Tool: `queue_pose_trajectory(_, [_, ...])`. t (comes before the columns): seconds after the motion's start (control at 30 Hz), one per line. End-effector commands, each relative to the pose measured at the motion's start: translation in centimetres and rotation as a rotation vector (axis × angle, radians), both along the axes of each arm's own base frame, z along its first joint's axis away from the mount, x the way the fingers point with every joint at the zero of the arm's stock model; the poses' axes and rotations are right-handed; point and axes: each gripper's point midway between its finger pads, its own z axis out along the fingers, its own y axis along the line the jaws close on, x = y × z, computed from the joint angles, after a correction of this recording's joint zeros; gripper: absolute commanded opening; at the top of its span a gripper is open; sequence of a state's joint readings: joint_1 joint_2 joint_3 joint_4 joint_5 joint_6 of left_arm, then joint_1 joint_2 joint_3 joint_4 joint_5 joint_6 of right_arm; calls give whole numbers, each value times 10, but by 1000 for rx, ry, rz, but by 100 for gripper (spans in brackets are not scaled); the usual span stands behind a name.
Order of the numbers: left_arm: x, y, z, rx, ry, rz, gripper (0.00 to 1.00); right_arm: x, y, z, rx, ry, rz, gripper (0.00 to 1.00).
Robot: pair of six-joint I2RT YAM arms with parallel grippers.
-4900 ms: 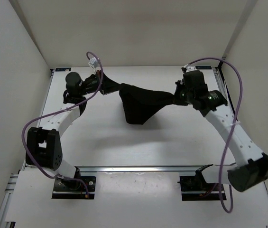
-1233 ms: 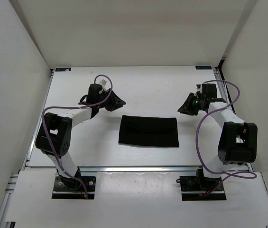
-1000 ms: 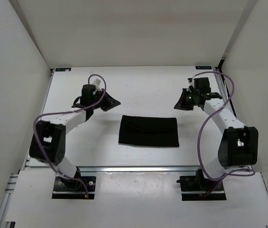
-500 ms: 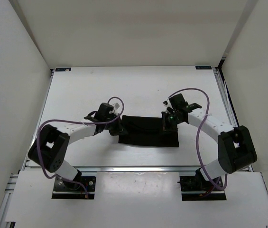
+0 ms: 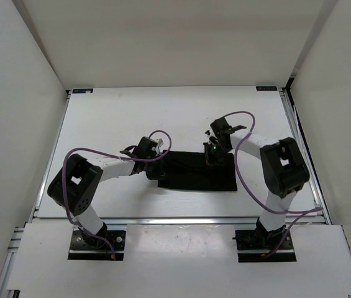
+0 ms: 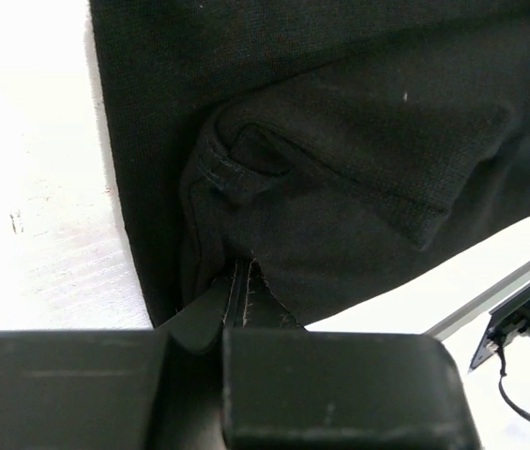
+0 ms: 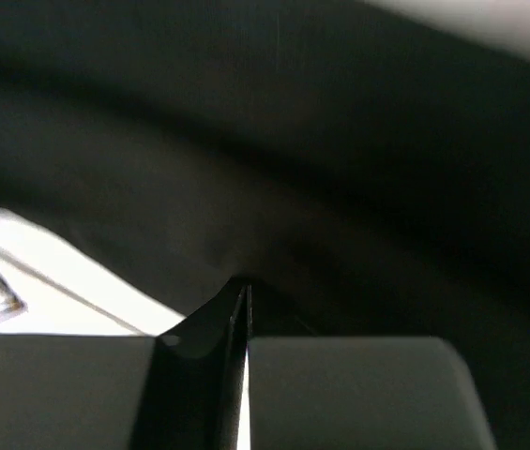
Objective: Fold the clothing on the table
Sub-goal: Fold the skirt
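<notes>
Left gripper point(image 5: 156, 169): fingers are pressing together, pinching a bunched fold at the left end of the clothing point(image 5: 194, 174).
Left arm point(image 5: 110, 169): is folding at the elbow toward the left edge of the table point(image 5: 181, 112), its forearm running low and rightward to the cloth.
Clothing: is lying as a flat black rectangle mid-table, somewhat nearer the near edge, puckering where it is pinched.
Right gripper point(image 5: 212, 156): fingers are sitting fully together, tips over the fabric right of its middle. Whether cloth is caught between them cannot be told, as the wrist view is blurred.
Right arm point(image 5: 250, 141): is reaching leftward from a raised elbow near the right side, with a purple cable point(image 5: 243, 115) arching over it.
</notes>
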State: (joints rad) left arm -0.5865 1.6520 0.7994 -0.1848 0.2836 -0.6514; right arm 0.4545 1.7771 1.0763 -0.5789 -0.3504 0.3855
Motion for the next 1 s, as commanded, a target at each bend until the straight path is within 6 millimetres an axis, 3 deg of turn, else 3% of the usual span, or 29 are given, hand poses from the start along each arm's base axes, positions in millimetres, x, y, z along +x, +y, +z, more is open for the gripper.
queue_pose_trajectory(0.0, [-4, 17, -6, 100, -16, -18, 0, 57, -1, 5, -16, -114, -3, 0])
queue_pose_trajectory(0.07, [-5, 20, -4, 113, -23, -22, 0, 98, 1, 19, -20, -191, -18, 0])
queue_pose_trajectory(0.1, [-11, 23, -9, 121, -5, -28, 0, 111, -6, 14, -33, -193, -37, 0])
queue_pose_trajectory(0.2, [-15, 28, -11, 123, 5, -22, 0, 168, -2, 44, -7, -291, -73, 0])
queue_pose_trajectory(0.23, [-17, 31, -12, 124, 11, -21, 0, 167, -6, 37, -18, -253, -75, 0])
queue_pose_trajectory(0.27, [-16, 32, -10, 122, 12, -15, 0, 172, -1, 51, -11, -271, -63, 1])
queue_pose_trajectory(0.33, [-13, 33, -6, 111, -1, -10, 0, 162, 10, 63, -19, -292, -5, 0])
queue_pose_trajectory(0.47, [-8, 35, -5, 96, -3, 11, 0, 112, 38, 73, -7, -267, 124, 0])
queue_pose_trajectory(0.57, [-6, 36, -4, 97, -11, 17, 0, 70, 54, 74, 26, -223, 184, 1])
queue_pose_trajectory(0.7, [-6, 35, -4, 91, -9, 15, 0, 24, 61, 65, 52, -142, 219, 0])
queue_pose_trajectory(0.87, [-10, 39, -7, 99, 2, 15, 0, -2, 46, 41, -6, -79, 248, 0])
queue_pose_trajectory(0.97, [-10, 39, -6, 100, -3, 16, 0, 6, 30, 25, -69, -94, 225, 0])
